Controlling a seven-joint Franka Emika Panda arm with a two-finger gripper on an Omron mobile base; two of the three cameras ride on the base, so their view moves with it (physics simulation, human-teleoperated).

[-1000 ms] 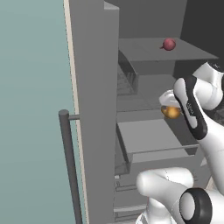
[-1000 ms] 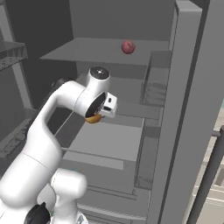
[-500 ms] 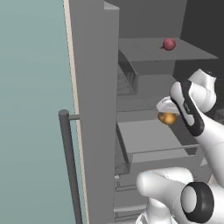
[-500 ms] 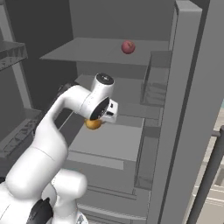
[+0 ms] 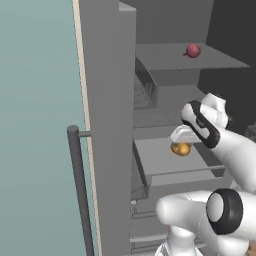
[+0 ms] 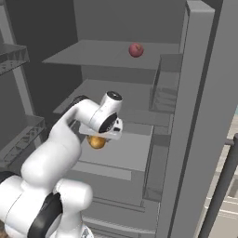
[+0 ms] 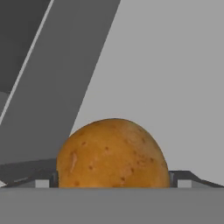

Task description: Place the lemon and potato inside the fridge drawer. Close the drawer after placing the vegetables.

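Start with the fridge drawer (image 5: pixel 165 160): in the left base view it sits pulled out at centre frame, a grey box whose open top faces up, and in the right base view it lies just right of centre under the arm. You are carrying the potato (image 7: pixel 113 153) over it, so the step in hand looks like the drop into the drawer.

The gripper (image 6: pixel 98 139) hangs above the drawer's floor with its jaws clamped on the potato (the hand view shows the brown-orange lump at bottom centre, a dark tip at each flank).

To do it well, bring the hand lower before you let go, so the potato settles rather than bounces off the floor. Keep it over the middle of the grey floor, away from the tall side wall that slants through the upper left of the hand view. Part the jaws fully, then lift straight up.

The small dark red ball (image 5: pixel 193 50) on the upper shelf is not yours to touch.
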